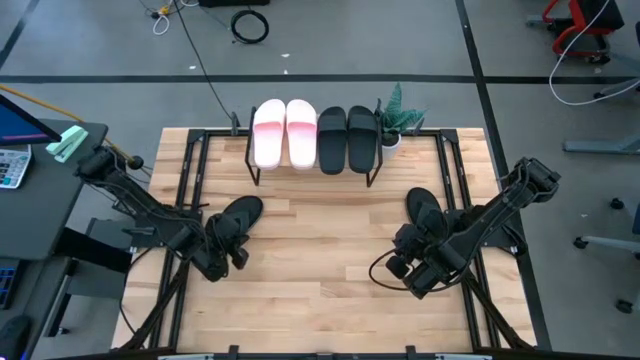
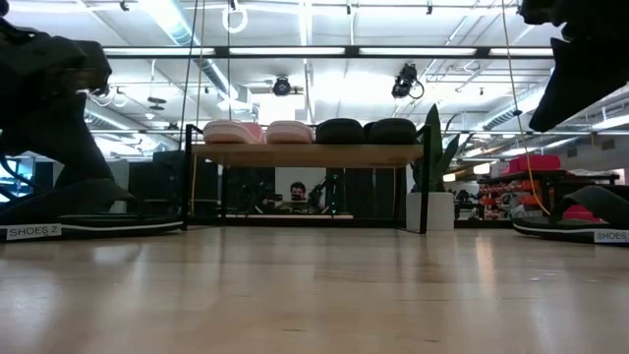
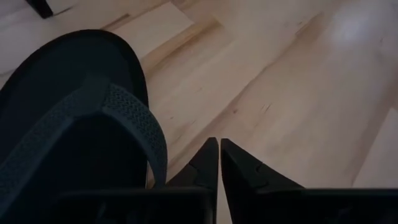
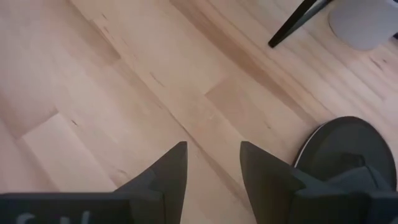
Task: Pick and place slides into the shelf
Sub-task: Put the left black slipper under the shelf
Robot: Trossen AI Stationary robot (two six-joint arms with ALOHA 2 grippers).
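Note:
The shelf (image 2: 307,154) stands at the table's far middle. Two pale pink slides (image 1: 285,132) and two black slides (image 1: 347,138) rest side by side, soles down, on its plank top. A black slide (image 1: 238,214) lies sole down on the table at the left. My left gripper (image 3: 219,157) is shut, low over the table beside that slide's strap (image 3: 124,112), at its near end. Another black slide (image 1: 421,208) lies at the right. My right gripper (image 4: 211,163) is open and empty, just on the near side of it, over bare wood. My left gripper's shut fingers stand close beside the left black slide's strap edge (image 3: 160,163). I cannot tell whether they touch it.
A small potted plant (image 1: 398,118) stands at the shelf's right end. Black frame rails (image 1: 190,190) run along the table's left and right sides. Bare wood lies between the two arms, in front of the shelf.

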